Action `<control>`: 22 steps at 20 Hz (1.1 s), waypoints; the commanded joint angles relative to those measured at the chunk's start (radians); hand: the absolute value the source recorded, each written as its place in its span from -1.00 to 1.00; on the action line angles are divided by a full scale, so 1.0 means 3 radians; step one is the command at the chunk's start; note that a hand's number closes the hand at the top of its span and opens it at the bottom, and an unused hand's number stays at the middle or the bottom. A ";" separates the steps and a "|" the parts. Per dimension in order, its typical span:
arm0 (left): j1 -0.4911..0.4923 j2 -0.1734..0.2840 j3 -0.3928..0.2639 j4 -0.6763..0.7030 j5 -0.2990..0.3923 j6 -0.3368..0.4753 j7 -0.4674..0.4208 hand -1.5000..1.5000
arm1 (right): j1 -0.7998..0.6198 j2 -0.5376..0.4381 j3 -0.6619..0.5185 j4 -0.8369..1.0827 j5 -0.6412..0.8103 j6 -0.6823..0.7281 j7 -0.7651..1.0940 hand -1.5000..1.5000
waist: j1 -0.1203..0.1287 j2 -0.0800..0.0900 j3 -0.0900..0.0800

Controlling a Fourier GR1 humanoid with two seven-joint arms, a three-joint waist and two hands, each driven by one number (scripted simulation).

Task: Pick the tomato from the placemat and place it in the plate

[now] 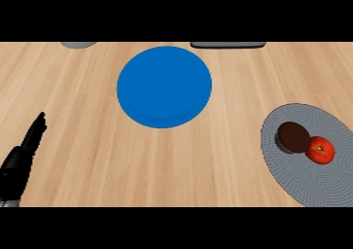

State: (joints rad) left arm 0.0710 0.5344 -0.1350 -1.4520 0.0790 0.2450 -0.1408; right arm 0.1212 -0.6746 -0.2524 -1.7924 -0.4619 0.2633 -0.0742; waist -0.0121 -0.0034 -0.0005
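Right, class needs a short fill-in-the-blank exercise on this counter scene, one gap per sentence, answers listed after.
1. The tomato lies on the grey ____.
2. The plate is ____ in colour.
3. Touching the tomato is a round ____ object.
4. The only hand in view is the robot's ____ one.

Missing words: placemat; blue; brown; left

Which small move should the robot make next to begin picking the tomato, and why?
Probably bring the right hand into view above the red tomato. It lies untouched on the round grey woven placemat at the right, touching a dark brown round object, while the blue round plate holds nothing. Only the left hand shows, open at the left edge, far from it.
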 commanded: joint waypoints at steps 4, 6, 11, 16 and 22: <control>0.0166 -0.0017 0.0021 -0.0088 -0.0033 0.0003 -0.0076 0.00 | 0.0228 -0.0772 -0.0029 -0.0101 0.0532 0.0470 0.0329 -1.00 | 0.0037 0.0003 -0.0001; 0.0152 0.0002 0.0005 -0.0237 -0.0051 -0.0019 0.0059 0.00 | 0.0093 -0.0850 0.0006 -0.0004 0.0645 0.0519 0.0417 -1.00 | 0.0068 0.0009 0.0002; -0.0012 -0.0144 -0.0054 -0.0081 -0.0198 0.0016 -0.0009 0.00 | -0.0438 -0.0991 0.0353 0.0169 0.0819 0.0565 0.1003 -1.00 | 0.0120 0.0028 -0.0001; -0.0067 -0.0027 0.0157 -0.0071 -0.0050 -0.0243 0.0066 0.00 | -0.0665 -0.0994 0.0533 0.0464 0.0927 0.0950 0.1127 -1.00 | 0.0089 0.0020 0.0001; 0.0032 -0.0192 0.0062 -0.0126 -0.0218 -0.0134 0.0044 0.00 | -0.0868 -0.0856 0.1005 0.0830 0.1609 0.1136 0.0962 -1.00 | 0.0102 0.0024 0.0004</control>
State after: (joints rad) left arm 0.0892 0.4873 -0.1189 -1.4879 0.0214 0.2153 -0.1406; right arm -0.0944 -0.9538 -0.0252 -1.6246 -0.0943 0.5681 0.2494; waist 0.0176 0.0027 -0.0001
